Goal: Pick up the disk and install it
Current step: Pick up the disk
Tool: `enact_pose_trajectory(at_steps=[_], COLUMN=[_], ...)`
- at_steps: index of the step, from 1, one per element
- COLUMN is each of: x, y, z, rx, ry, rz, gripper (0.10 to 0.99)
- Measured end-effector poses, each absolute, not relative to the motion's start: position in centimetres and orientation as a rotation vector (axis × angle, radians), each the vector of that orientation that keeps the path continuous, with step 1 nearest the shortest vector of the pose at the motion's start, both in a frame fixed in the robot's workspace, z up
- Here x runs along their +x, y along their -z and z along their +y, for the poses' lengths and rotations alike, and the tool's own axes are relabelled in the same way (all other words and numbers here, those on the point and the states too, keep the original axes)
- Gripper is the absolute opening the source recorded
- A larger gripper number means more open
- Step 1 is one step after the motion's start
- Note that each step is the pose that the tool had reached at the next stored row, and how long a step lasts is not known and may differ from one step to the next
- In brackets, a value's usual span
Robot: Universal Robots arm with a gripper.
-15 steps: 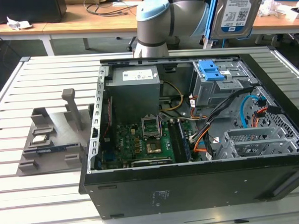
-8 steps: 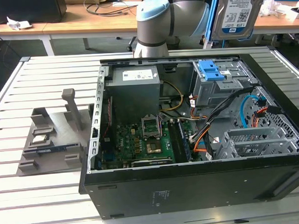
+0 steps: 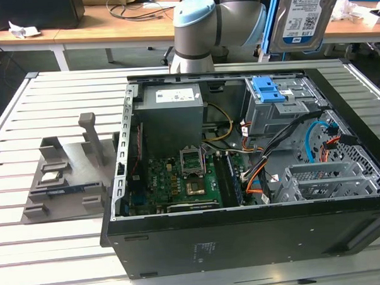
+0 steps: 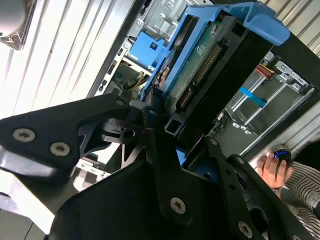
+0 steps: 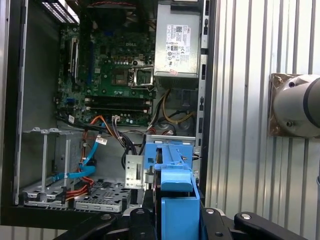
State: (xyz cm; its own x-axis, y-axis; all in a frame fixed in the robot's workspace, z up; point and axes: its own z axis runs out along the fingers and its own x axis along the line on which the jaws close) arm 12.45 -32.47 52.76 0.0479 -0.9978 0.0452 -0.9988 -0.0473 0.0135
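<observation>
The disk (image 3: 304, 16) hangs upright high above the far right corner of the open computer case (image 3: 245, 241) in the exterior view, its blue-and-white label facing the camera and blue rails along its sides. In the second wrist view my gripper (image 4: 176, 131) is shut on the disk (image 4: 210, 75), whose connector edge and green board show between the black fingers (image 4: 150, 107). The first wrist view looks down past my gripper (image 5: 172, 217) and the disk's blue rail (image 5: 176, 200) onto the drive bay below.
A blue caddy (image 3: 268, 88) sits in the bay at the case's far right. The grey power-supply box (image 3: 172, 99), motherboard (image 3: 188, 180) and orange and blue cables (image 3: 316, 143) fill the case. A grey fixture (image 3: 65, 179) stands at the exterior view's left. A person's hand (image 4: 274, 165) is nearby.
</observation>
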Motion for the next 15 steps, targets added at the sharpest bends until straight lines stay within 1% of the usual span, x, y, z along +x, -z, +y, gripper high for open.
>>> enact_pose_trajectory(at_steps=[15], x=[12.45], y=[-52.66], z=[-33.29], rx=[2.244], ry=[-0.036], rz=[-2.139], gripper=[0.365])
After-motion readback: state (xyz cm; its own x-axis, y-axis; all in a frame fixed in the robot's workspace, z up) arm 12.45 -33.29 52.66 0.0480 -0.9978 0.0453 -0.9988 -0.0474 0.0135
